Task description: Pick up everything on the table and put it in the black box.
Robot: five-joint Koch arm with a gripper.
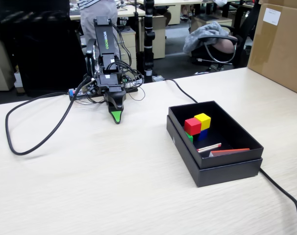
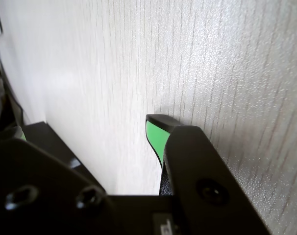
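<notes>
The tool [image 1: 117, 116] hangs tip-down over bare bench [image 1: 89, 171] at the arm's base, holding nothing. In the wrist view one green-padded jaw shows whole and only a sliver of the other at the left edge, with bare bench between them — I read it as spread.

In the fixed view the box [image 1: 214, 166] lies well apart, to the tool's right and nearer the camera, its long axis running away from the camera. Inside, the red cube [image 1: 192, 126] and yellow cube [image 1: 203, 120] sit on the green cube [image 1: 189, 137] and blue cube [image 1: 202, 134]. No cube shows on the bench — the task looks done, so no further reach seems needed.
</notes>
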